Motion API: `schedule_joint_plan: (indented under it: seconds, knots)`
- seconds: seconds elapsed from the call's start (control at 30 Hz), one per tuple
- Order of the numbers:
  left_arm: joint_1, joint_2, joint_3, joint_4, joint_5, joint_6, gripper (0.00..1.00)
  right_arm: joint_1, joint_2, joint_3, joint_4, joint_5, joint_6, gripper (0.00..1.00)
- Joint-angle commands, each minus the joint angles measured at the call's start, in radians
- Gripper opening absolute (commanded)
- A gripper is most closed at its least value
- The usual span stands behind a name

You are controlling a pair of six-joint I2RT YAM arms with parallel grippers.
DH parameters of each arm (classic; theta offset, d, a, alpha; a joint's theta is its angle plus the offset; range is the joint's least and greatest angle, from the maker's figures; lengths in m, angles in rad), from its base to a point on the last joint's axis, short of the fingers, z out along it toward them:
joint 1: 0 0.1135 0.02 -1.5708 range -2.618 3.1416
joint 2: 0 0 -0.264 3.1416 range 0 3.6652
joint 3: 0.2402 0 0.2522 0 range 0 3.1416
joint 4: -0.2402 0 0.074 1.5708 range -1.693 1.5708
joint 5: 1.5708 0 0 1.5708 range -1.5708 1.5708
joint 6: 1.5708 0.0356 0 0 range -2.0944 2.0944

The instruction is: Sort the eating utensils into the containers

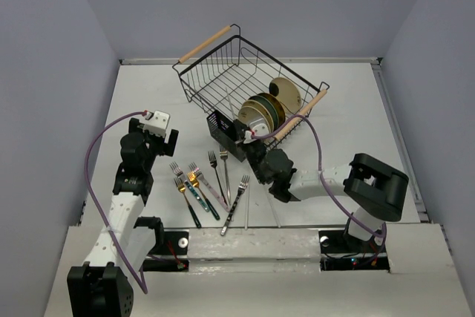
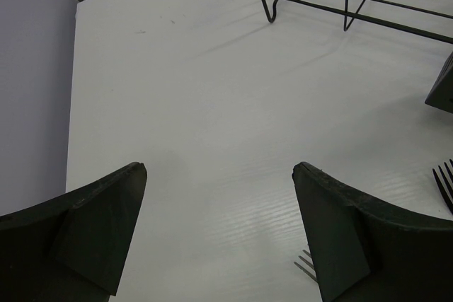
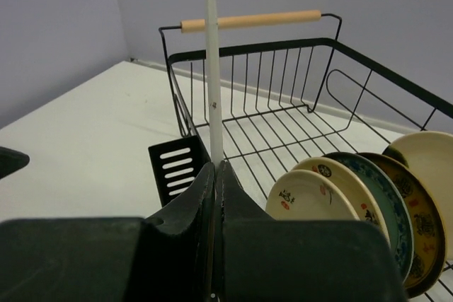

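Observation:
Several forks (image 1: 200,187) lie on the white table in front of the arms, with silver, gold, dark and teal parts. My right gripper (image 3: 214,166) is shut on a slim white utensil handle (image 3: 211,68) that stands upright out of the jaws. In the top view the right gripper (image 1: 249,139) sits beside the small black slotted caddy (image 1: 221,128), whose slotted wall (image 3: 177,167) shows just left of the jaws. My left gripper (image 2: 219,171) hangs open over bare table, left of the forks; fork tines (image 2: 306,263) peek out by its right finger. In the top view this left gripper (image 1: 162,131) holds nothing.
A big black wire basket (image 1: 215,72) with wooden handles (image 3: 248,20) stands behind the caddy, holding several round plates (image 1: 263,113) upright in a row (image 3: 354,189). Grey walls close in the table on the left, right and far sides.

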Motion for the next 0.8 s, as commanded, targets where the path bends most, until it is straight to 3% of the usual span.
schedule_joint_plan:
  seconds: [0.0, 0.07, 0.2, 0.23, 0.3, 0.5, 0.6, 0.63, 0.77]
  knots:
    - [0.008, -0.021, -0.011, 0.045, 0.008, 0.010, 0.99, -0.007, 0.010, 0.004, -0.003, -0.057, 0.033, 0.00]
    - [0.006, -0.020, -0.011, 0.047, 0.006, 0.008, 0.99, -0.007, 0.008, 0.004, -0.045, -0.055, 0.061, 0.00]
    - [0.008, -0.021, -0.011, 0.047, 0.006, 0.008, 0.99, -0.007, -0.007, 0.001, -0.091, -0.040, 0.081, 0.37]
    - [0.006, -0.021, -0.011, 0.047, 0.006, 0.011, 0.99, -0.007, -0.012, 0.001, -0.109, -0.040, 0.084, 0.41]
    - [0.006, -0.021, -0.011, 0.047, 0.006, 0.011, 0.99, -0.007, -0.039, 0.002, -0.134, -0.045, 0.093, 0.48]
    - [0.008, -0.020, -0.011, 0.047, 0.008, 0.011, 0.99, -0.007, -0.136, 0.034, -0.253, -0.068, 0.090, 0.52]
    - [0.008, -0.017, -0.011, 0.047, 0.008, 0.011, 0.99, -0.007, -0.261, 0.115, -0.504, -0.132, 0.136, 0.53]
    - [0.008, -0.017, -0.011, 0.047, 0.009, 0.011, 0.99, -0.007, -0.295, 0.149, -0.702, -0.158, 0.188, 0.53]
    - [0.006, -0.015, -0.016, 0.056, 0.011, 0.013, 0.99, -0.007, -0.389, 0.344, -1.240, -0.275, 0.350, 0.54]
